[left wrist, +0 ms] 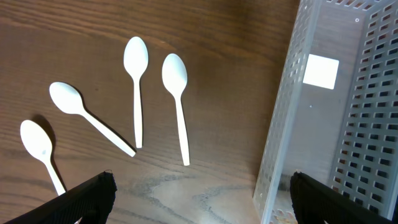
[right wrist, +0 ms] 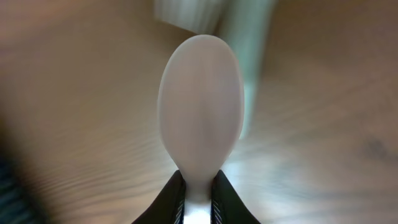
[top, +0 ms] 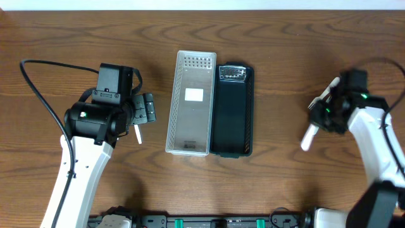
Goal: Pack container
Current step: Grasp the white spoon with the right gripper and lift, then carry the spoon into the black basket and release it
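Observation:
A grey perforated container (top: 190, 104) stands mid-table with a black container (top: 232, 111) touching its right side. My left gripper (top: 147, 109) is open and empty, just left of the grey container (left wrist: 323, 118). In the left wrist view, its fingers (left wrist: 202, 186) frame bare table below several white plastic spoons (left wrist: 177, 93) lying on the wood. My right gripper (top: 323, 113) is far right of the containers, shut on a white spoon (top: 308, 136). In the right wrist view the spoon's bowl (right wrist: 200, 102) sticks out from the shut fingers (right wrist: 199, 190); the background is blurred.
The grey container has a white label (top: 193, 95) on its floor. The black container is empty. A black cable (top: 38, 88) loops left of the left arm. One spoon handle (top: 137, 134) shows below the left gripper.

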Tool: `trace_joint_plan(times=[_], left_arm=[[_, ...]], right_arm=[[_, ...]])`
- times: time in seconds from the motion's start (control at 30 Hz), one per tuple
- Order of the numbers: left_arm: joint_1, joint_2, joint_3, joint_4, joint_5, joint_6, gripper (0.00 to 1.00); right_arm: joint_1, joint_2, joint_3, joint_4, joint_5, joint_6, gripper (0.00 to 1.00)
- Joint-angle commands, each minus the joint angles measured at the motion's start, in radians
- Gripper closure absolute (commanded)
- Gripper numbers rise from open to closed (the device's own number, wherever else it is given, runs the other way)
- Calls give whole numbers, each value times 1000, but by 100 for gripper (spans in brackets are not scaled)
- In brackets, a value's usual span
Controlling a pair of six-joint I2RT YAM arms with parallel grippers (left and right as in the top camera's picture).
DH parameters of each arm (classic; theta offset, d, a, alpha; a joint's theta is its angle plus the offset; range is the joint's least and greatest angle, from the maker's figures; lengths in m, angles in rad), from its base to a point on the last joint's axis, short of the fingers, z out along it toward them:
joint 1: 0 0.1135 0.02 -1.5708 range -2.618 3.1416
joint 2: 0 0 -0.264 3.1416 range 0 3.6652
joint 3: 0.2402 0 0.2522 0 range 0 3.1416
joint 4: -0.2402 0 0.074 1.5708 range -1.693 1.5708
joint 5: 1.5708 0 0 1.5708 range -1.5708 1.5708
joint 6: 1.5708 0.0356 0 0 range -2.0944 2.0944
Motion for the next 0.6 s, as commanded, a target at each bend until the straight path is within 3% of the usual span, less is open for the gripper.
trace_joint_plan(times=[0.0, 0.27, 0.57], left_arm=[[3, 18, 16, -2, -9, 8, 8], [3, 50, 16, -2, -9, 0, 8], [3, 54, 16, -2, -9, 0, 8]], right_arm=[[161, -48, 92, -39, -21, -18, 87], [504, 13, 125, 39, 43, 124, 89], [620, 158, 180, 146, 41, 180, 91]])
